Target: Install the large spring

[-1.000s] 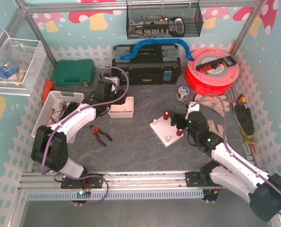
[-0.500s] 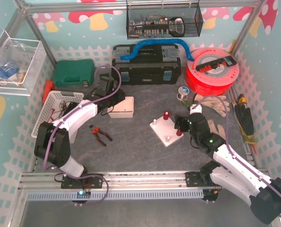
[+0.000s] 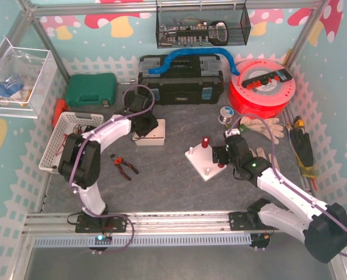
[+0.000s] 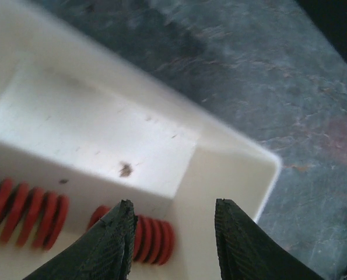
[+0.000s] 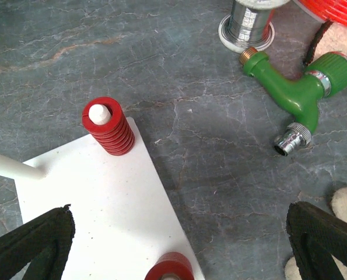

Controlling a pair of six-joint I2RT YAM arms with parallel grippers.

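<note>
**Top view.** Dark grey marbled table (image 3: 161, 186) inside an aluminium frame. The backdrop is teal with mushrooms and a white picket fence. At the back stand a green case (image 3: 90, 90), a black toolbox (image 3: 182, 87) with a blue hose across it, and a red reel (image 3: 260, 87). A wire basket (image 3: 202, 26) hangs above them. Pliers (image 3: 125, 166) lie left of centre. The left gripper (image 3: 145, 123) is over the white box (image 3: 153, 137). The right gripper (image 3: 220, 156) is at the right edge of the white plate (image 3: 197, 164). The print on the reel's label is too small to read.

**Left wrist view.** Shows what the top view hides. A wall divides the box, and two red springs (image 4: 21, 201) lie in the near compartment. One of them is just beside the left finger (image 4: 112, 245). The jaws stand partly apart and clamp nothing.

**Right wrist view.** The jaws are spread wide and hold nothing. The plate carries a fitted spring (image 5: 110, 129) on a peg, a second fitted spring (image 5: 168, 267) at the frame's lower edge, and a bare peg (image 5: 10, 166). Beyond the plate lie a green hose fitting (image 5: 295, 87) and a wire spool (image 5: 246, 23), both tiny from above.
</note>
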